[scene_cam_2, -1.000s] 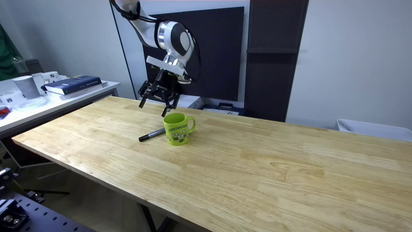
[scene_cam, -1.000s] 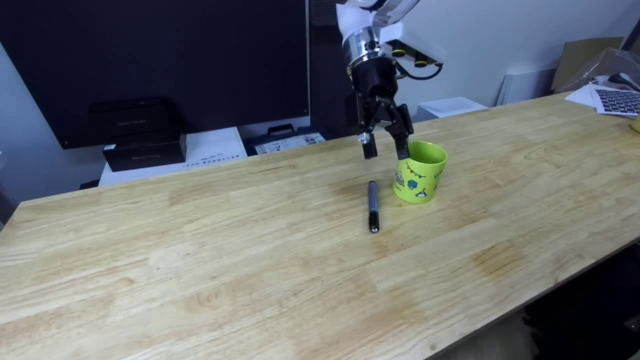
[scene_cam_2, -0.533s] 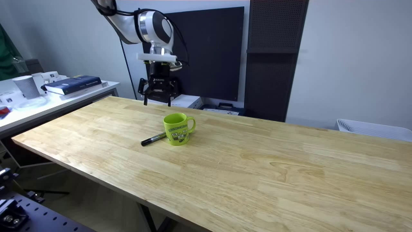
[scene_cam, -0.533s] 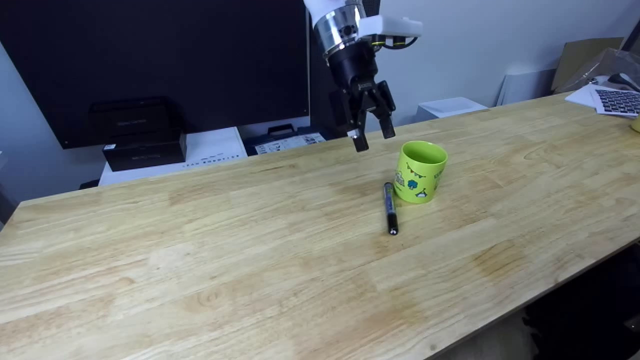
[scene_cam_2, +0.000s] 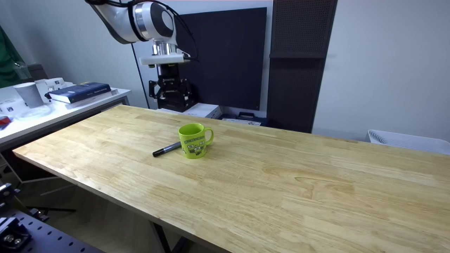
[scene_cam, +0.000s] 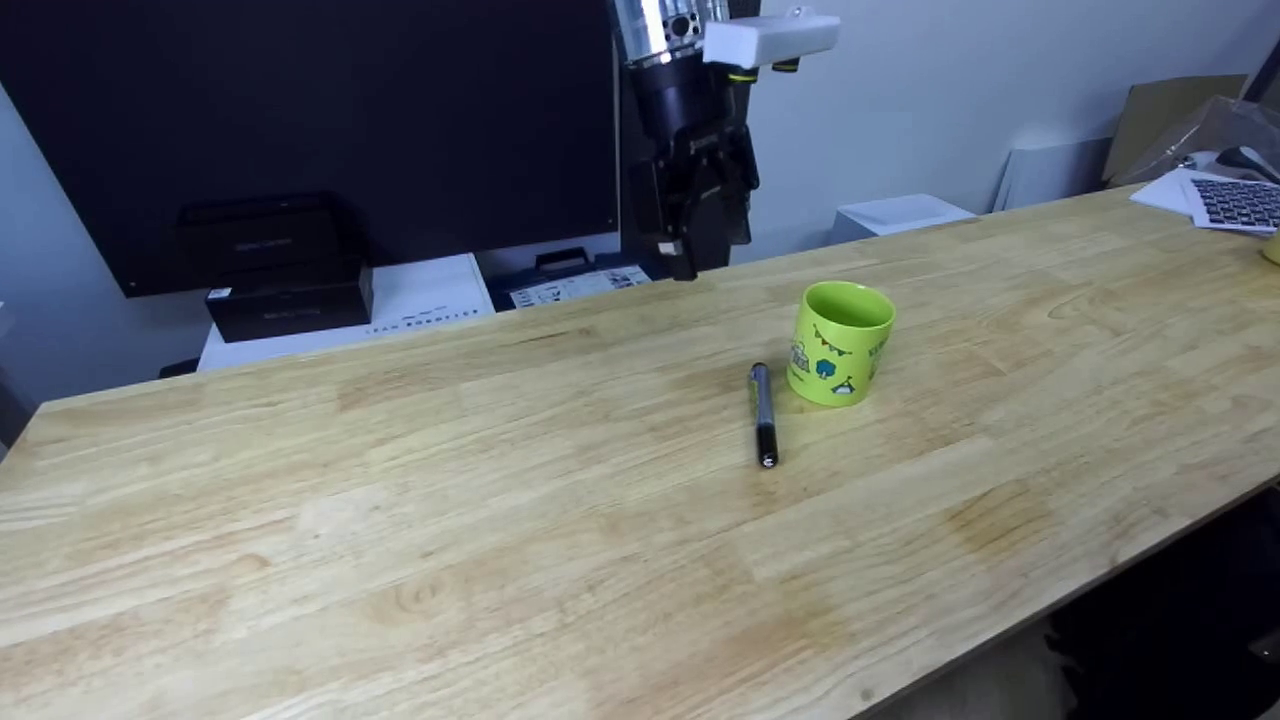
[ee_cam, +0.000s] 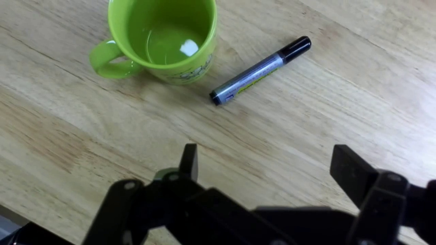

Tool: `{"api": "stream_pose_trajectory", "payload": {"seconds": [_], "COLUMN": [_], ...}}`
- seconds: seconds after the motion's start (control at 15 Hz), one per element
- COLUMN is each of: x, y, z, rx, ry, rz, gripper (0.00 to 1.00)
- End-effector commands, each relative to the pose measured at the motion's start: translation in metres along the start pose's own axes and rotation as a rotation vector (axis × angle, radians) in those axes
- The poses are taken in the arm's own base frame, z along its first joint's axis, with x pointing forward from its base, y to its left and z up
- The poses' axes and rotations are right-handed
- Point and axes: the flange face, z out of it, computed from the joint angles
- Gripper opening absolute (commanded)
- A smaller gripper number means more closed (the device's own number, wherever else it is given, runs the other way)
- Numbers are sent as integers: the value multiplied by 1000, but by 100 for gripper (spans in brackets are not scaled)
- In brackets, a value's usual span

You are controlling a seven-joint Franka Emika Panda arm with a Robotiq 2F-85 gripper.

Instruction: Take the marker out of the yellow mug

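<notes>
Black-capped marker (ee_cam: 260,70): lies beside yellow-green mug (ee_cam: 167,37), rolled slightly clear; likely needs nothing more, with gripper (ee_cam: 265,158) spread, withdrawn.

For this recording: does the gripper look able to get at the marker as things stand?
Probably yes, once lowered: the gripper is open, and the marker lies on the table beside the yellow mug, with a gap between them and nothing visible covering the marker.

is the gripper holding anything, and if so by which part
Nothing is held: the gripper is open and the marker lies on the table beside the yellow mug.
</notes>
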Motion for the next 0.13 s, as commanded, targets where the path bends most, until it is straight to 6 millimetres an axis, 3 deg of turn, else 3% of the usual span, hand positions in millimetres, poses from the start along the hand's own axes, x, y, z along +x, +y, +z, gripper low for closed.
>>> {"api": "stream_pose_trajectory", "payload": {"seconds": [0.0, 0.07], "x": [1, 1], "y": [-1, -1], "z": [3, 5], "rx": [1, 2], "ry": [-5, -8], "rz": [-1, -1], "gripper": [100, 100]}}
